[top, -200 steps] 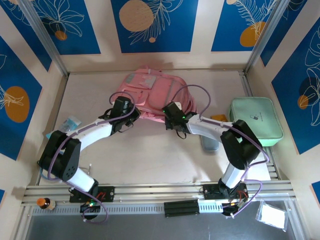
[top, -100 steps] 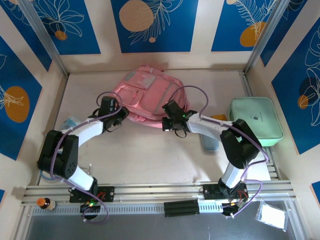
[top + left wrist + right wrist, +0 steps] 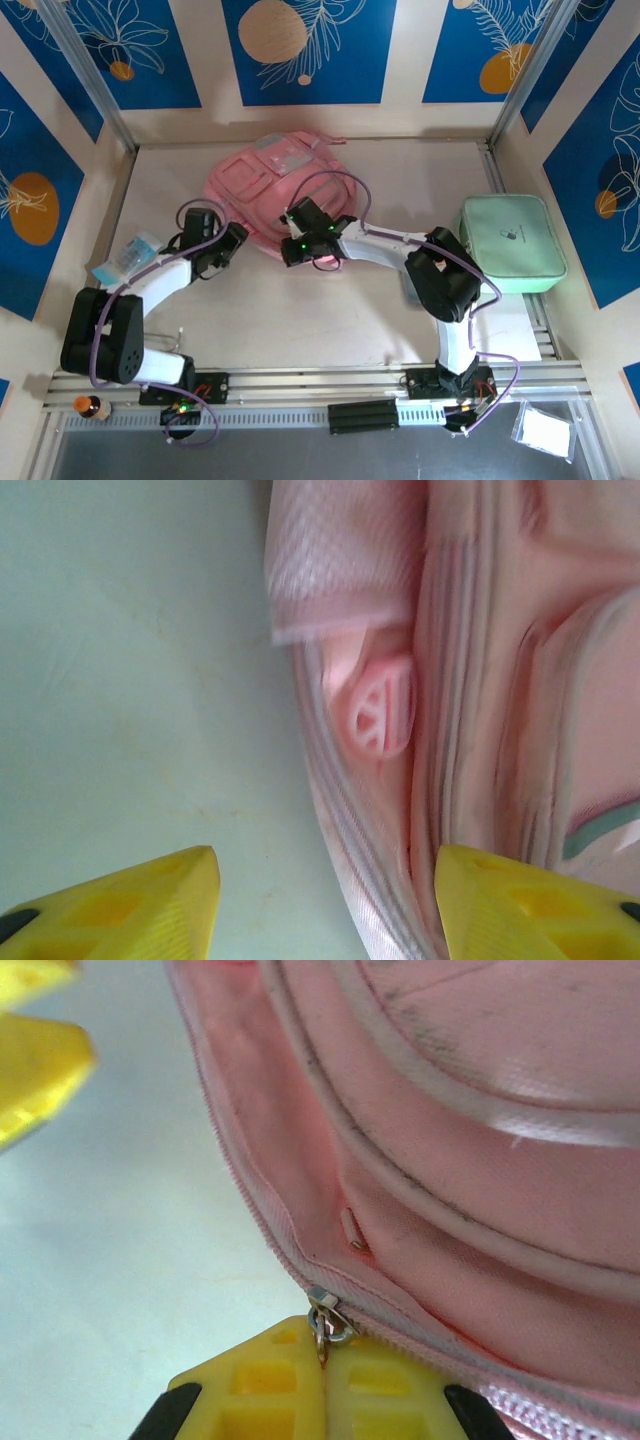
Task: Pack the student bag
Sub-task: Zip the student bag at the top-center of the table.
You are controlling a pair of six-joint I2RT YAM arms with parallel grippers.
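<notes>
The student bag [image 3: 268, 183], a soft pink backpack, lies at the back middle of the table. My right gripper [image 3: 292, 246] is at its near edge, and in the right wrist view it [image 3: 325, 1362] is shut on the metal zip pull [image 3: 323, 1326] of the bag [image 3: 470, 1130]. My left gripper [image 3: 229, 240] sits at the bag's near left edge. In the left wrist view it [image 3: 325, 910] stands open, its yellow fingers [image 3: 120, 905] set wide. The bag's pink striped edge [image 3: 370, 880] runs between them, close to the right finger, held by neither.
A mint-green flat case [image 3: 511, 241] lies at the right. A small blue packet [image 3: 128, 254] rests by the left wall. A white card [image 3: 545, 431] and a small orange bottle [image 3: 88, 405] sit below the front rail. Walls stand close on three sides.
My right gripper moved left, shut on the zip pull, and the bag slid and turned leftward. My left gripper opened, let go of the bag and drew back to the left.
</notes>
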